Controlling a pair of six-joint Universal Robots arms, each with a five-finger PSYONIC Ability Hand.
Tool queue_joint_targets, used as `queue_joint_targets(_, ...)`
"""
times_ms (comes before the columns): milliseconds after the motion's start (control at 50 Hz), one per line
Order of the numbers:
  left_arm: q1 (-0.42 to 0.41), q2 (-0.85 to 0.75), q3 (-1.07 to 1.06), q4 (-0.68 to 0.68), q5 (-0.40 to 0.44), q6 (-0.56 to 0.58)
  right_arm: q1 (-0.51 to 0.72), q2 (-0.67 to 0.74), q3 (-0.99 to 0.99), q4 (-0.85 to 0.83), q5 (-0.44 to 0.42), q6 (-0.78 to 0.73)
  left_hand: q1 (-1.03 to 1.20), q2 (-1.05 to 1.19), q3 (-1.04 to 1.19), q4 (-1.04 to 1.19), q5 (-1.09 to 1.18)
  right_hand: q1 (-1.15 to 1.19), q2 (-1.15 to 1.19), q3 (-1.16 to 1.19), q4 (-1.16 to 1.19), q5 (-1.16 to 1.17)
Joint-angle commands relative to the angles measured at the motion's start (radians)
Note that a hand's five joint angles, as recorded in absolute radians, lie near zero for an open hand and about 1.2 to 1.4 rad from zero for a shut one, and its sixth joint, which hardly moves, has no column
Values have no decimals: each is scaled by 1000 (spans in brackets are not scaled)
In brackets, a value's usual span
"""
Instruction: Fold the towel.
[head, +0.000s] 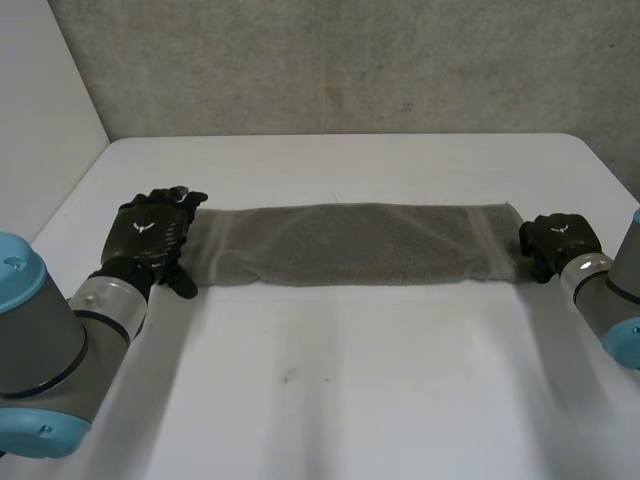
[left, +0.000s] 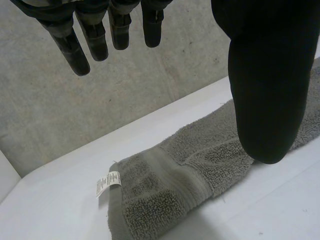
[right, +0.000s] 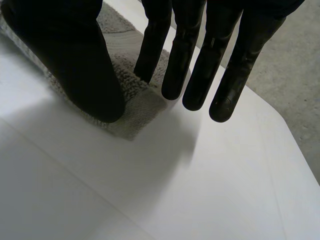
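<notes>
The grey towel (head: 350, 245) lies folded into a long narrow strip across the white table (head: 350, 390). My left hand (head: 150, 235) is at its left end, open. In the left wrist view its straight fingers (left: 92, 37) and thumb hover above the towel's end (left: 165, 190), which carries a white label (left: 107, 182). My right hand (head: 560, 240) is at the towel's right end. In the right wrist view its thumb (right: 75, 60) presses on the end corner of the towel (right: 135, 110), and the nearest finger (right: 150, 47) meets the cloth from the other side, pinching it.
A grey wall runs behind the table's far edge. A white panel (head: 40, 110) stands at the left. The table's right edge lies just beyond my right hand. Bare tabletop extends in front of and behind the towel.
</notes>
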Motion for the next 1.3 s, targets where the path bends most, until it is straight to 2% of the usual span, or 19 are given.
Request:
queue_joint_targets(20, 1, -1, -2, 0, 0, 0, -6, -9, 5, 5, -57, 5, -6, 10, 7, 8, -28, 324, 463, 460, 461, 502)
queue_joint_targets(200, 5, 1, -11, 0, 2, 0, -75, -34, -12, 25, -48, -4, -6, 10, 7, 8, -28, 324, 463, 460, 461, 502)
queue_joint_targets(260, 7, 1, -11, 0, 2, 0, -136, -45, -41, 61, -25, -24, -6, 10, 7, 8, -28, 324, 463, 460, 461, 502)
queue_joint_targets(300, 7, 2, -11, 0, 0, 0, -206, -48, -80, 116, -12, -87, -6, 10, 7, 8, -28, 324, 463, 460, 461, 502)
queue_joint_targets(400, 8, 5, -13, -1, 0, 0, -266, -54, -135, 151, -15, -177, -6, 10, 7, 8, -28, 324, 463, 460, 461, 502)
queue_joint_targets(540, 7, 15, -23, 0, 0, 0, -253, -91, -192, 151, -20, -145, -6, 10, 7, 8, -28, 324, 463, 460, 461, 502)
queue_joint_targets(580, 7, 16, -23, 0, 0, 1, -172, -123, -219, 150, -21, -66, -6, 10, 7, 8, -28, 324, 463, 460, 461, 502)
queue_joint_targets(600, 7, 16, -23, 0, 0, 0, -172, -123, -219, 150, -21, -65, -6, 10, 7, 8, -28, 324, 463, 460, 461, 502)
queue_joint_targets(640, 7, 16, -23, 0, 0, 0, -48, -134, -265, 150, -21, 14, -6, 10, 7, 8, -28, 324, 463, 460, 461, 502)
queue_joint_targets(700, 8, 16, -23, 0, -2, 0, 13, -134, -282, 148, -23, 40, -6, 10, 7, 8, -28, 324, 463, 460, 461, 502)
queue_joint_targets(760, 8, 16, -23, 0, -2, 0, 214, -129, -319, 133, -21, 71, -6, 10, 7, 8, -28, 324, 463, 460, 461, 502)
queue_joint_targets(780, 8, 16, -23, 2, -2, 0, 215, -129, -319, 133, -21, 71, -6, 10, 7, 8, -28, 324, 463, 460, 461, 502)
queue_joint_targets(820, 8, 16, -23, 5, -2, 0, 363, -100, -343, 119, -21, 80, -6, 10, 7, 8, -28, 324, 463, 460, 461, 502)
queue_joint_targets(840, 8, 16, -23, 6, -2, 0, 364, -100, -344, 119, -21, 80, -6, 10, 7, 8, -28, 324, 463, 460, 461, 502)
queue_joint_targets(880, 8, 16, -23, 6, -2, 0, 491, -56, -356, 99, -23, 83, -6, 10, 7, 8, -28, 324, 463, 460, 461, 502)
queue_joint_targets(980, 8, 16, -25, 6, -2, 0, 618, 35, -371, 68, -26, 82, -6, 10, 7, 8, -28, 324, 463, 460, 461, 502)
queue_joint_targets(1100, 7, 16, -34, 12, -2, 0, 703, 152, -393, 45, -61, 85, -6, 10, 7, 8, -28, 324, 463, 460, 461, 502)
queue_joint_targets(1280, 1, 16, -48, 54, -3, 6, 707, 170, -382, 44, -126, 198, -6, 10, 7, 8, -28, 261, 399, 396, 398, 439)
queue_joint_targets(1300, 1, 16, -48, 54, -3, 6, 707, 164, -377, 44, -132, 224, -6, 10, 7, 8, -28, 159, 297, 294, 296, 337)
